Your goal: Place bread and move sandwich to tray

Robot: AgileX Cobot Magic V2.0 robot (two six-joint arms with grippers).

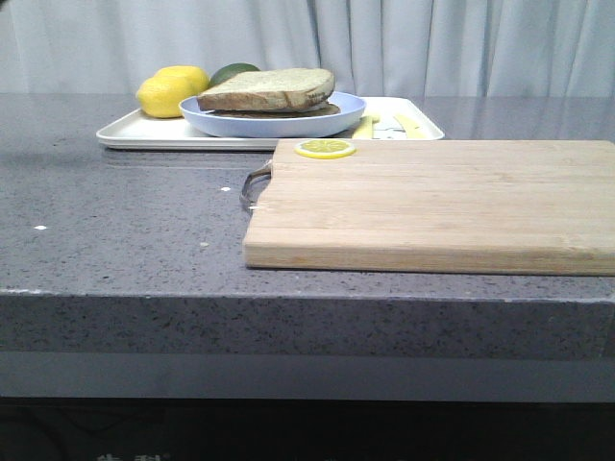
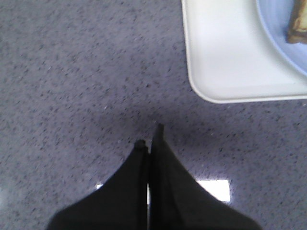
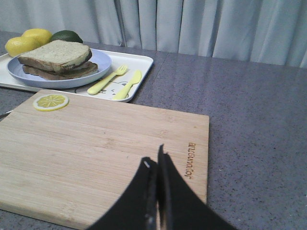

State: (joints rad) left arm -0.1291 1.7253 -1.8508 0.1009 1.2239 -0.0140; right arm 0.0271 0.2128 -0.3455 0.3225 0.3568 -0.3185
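The sandwich [image 1: 269, 93] has a thick pale bread slice [image 3: 55, 53] on top and lies on the round light-blue plate [image 1: 279, 123]. The plate stands on the white tray [image 1: 130, 134] at the back left. The egg is hidden. In the left wrist view my left gripper [image 2: 149, 136] is shut and empty over the bare counter, beside a corner of the tray [image 2: 216, 57]. In the right wrist view my right gripper [image 3: 156, 158] is shut and empty above the right part of the wooden cutting board [image 3: 96, 148]. Neither gripper shows in the front view.
Two lemons [image 1: 171, 91] and a green fruit [image 1: 233, 71] sit at the tray's back left. A yellow fork [image 3: 106, 80] and knife [image 3: 128, 85] lie on the tray's right side. A lemon slice [image 1: 325, 148] lies on the board's [image 1: 432, 202] far left corner. Grey curtain behind.
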